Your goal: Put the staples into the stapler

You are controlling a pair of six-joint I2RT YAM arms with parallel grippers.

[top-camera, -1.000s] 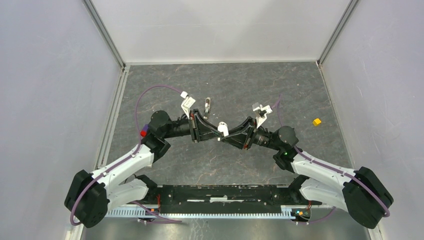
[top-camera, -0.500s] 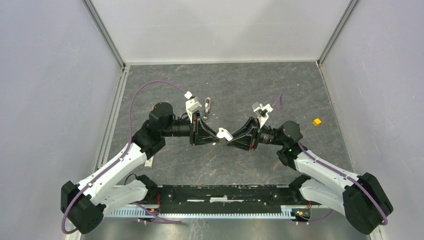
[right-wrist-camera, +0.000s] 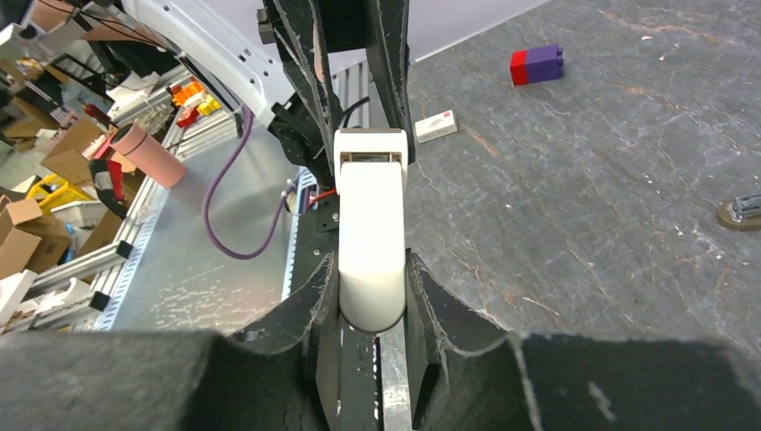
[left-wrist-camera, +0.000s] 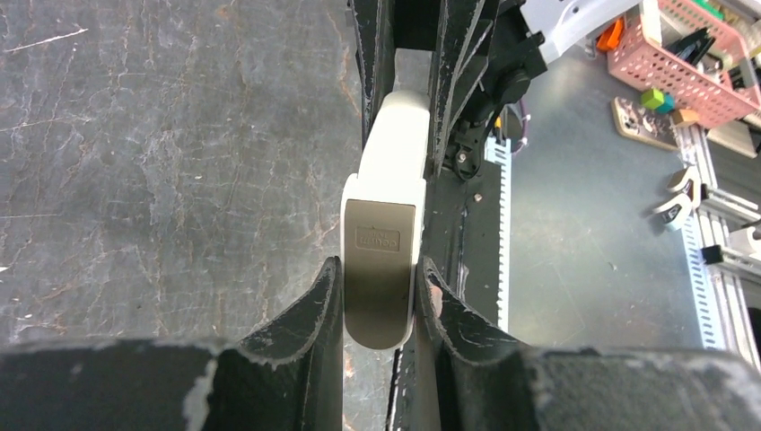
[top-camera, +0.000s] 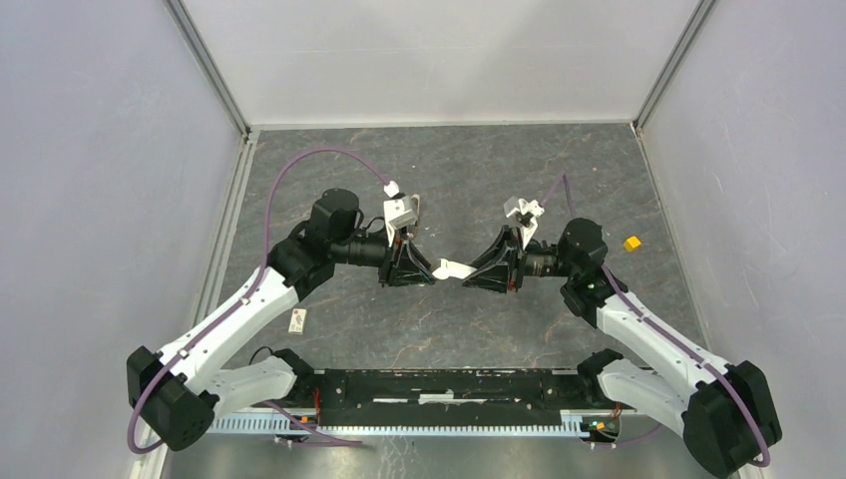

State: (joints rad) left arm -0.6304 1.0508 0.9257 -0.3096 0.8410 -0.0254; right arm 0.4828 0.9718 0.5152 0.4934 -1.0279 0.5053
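Note:
A white stapler [top-camera: 454,268] hangs level above the table's middle, held at both ends. My left gripper [top-camera: 436,269] is shut on its grey-bottomed end [left-wrist-camera: 381,269], and my right gripper [top-camera: 471,271] is shut on the rounded white end [right-wrist-camera: 370,260]. In the left wrist view my gripper [left-wrist-camera: 380,278] pinches the stapler, and the right gripper's fingers [left-wrist-camera: 458,54] clamp the far end. The right wrist view shows my right gripper [right-wrist-camera: 370,269] likewise closed on the stapler. The staples, a small white box [top-camera: 297,319] with print, lie flat on the table by the left arm, and the box [right-wrist-camera: 435,126] also shows beyond the stapler.
A yellow cube [top-camera: 632,242] sits at the table's right. A red-and-purple block [right-wrist-camera: 536,65] rests on the table past the box. A small grey metal piece [right-wrist-camera: 743,210] lies at the right edge of the right wrist view. Walls enclose the table on three sides.
Both arms swung their elbows toward the back, and the stapler turned level between the grippers. The left arm moved off the white box, which now shows. Both grips held.

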